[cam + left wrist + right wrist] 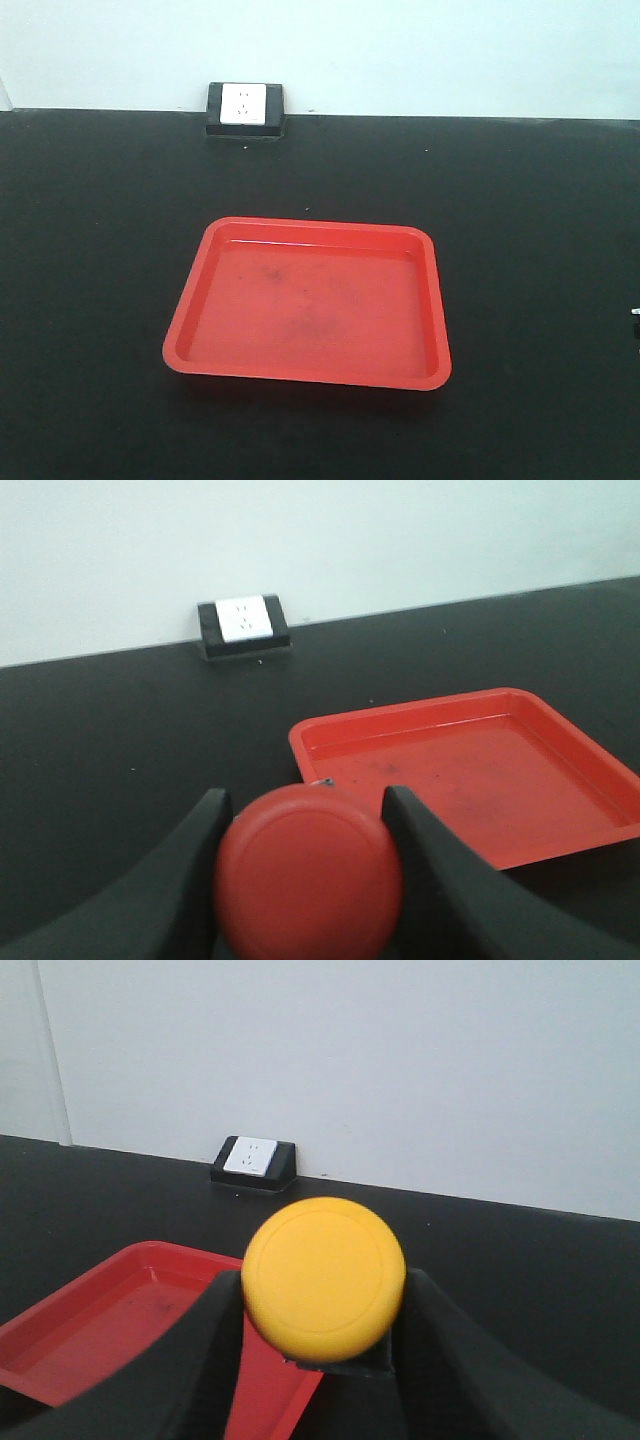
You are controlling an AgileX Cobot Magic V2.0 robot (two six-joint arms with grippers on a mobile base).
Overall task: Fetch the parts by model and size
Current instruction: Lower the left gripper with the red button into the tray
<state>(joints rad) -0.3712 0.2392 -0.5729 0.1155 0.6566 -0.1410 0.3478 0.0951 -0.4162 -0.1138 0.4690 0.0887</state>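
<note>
1. The left hand (303, 808) is clamped on the red button (308, 875), and the right hand (322, 1295) is clamped on the yellow button (323, 1272).
2. Both caps are smooth, round, slightly domed plastic. I judge either could slip or twist between the black fingers.
3. The tray (305, 228) sits mid-desk, at 2 o'clock from the red button and 8 o'clock from the yellow.
4. It is glossy, shallow red plastic with a low rim, rounded corners and a scuffed floor. A button released high may bounce out onto the matte black desk (100, 250).
5. If both hands reach the tray together, they may collide.
6. The white socket (244, 105) lies at 12 o'clock, well apart.
</note>
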